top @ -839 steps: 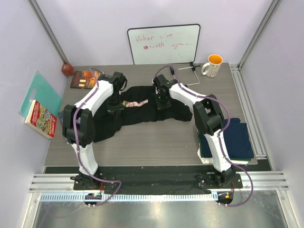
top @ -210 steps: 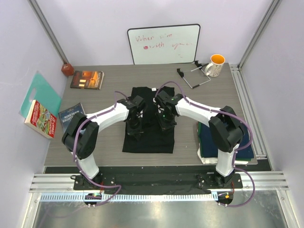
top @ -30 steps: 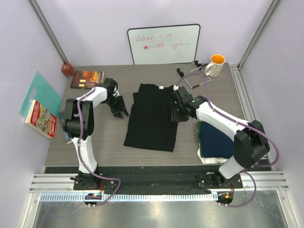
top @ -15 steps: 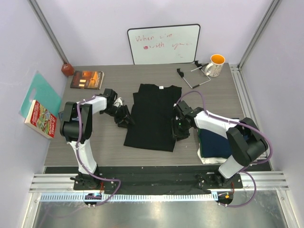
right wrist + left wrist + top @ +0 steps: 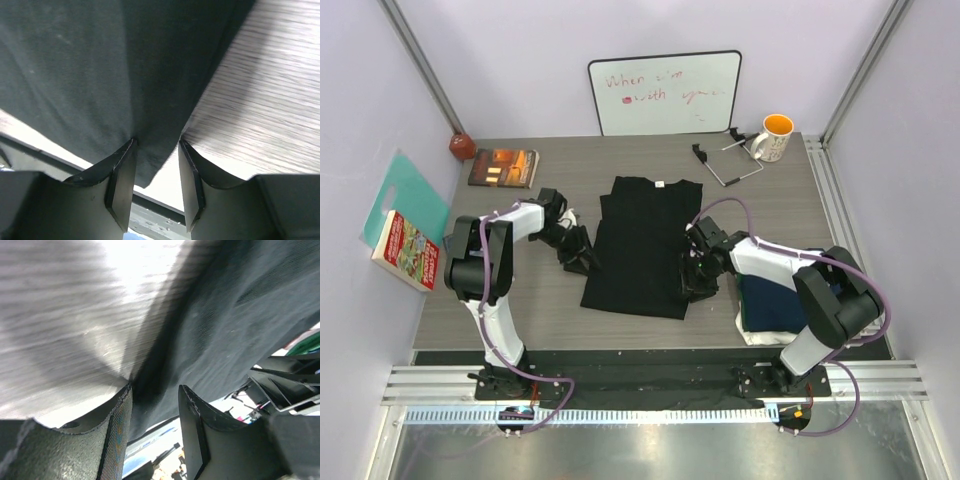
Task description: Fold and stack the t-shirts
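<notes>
From above, the black t-shirt (image 5: 642, 245) lies folded into a long strip in the middle of the table (image 5: 535, 305), collar toward the far side. The left gripper (image 5: 582, 256) sits low at the strip's left edge, a little nearer than its middle. The right gripper (image 5: 696, 280) sits at the right edge, close to the near right corner. A stack of folded shirts (image 5: 782, 300), navy on top and white at the bottom, rests at the near right, under the right arm.

In the left wrist view, the left gripper (image 5: 155, 390) has its jaws parted. The dark shirt (image 5: 225, 315) edge runs down into the gap, and blurred wood-grain tabletop (image 5: 60, 305) shows on the left. The fingers (image 5: 117, 430) do not pinch the cloth.

In the right wrist view, the right gripper (image 5: 157, 142) is also spread. The shirt (image 5: 75, 65) hem lies between its fingers (image 5: 192, 185), unclamped, with bare tabletop (image 5: 265, 100) to the right.
</notes>
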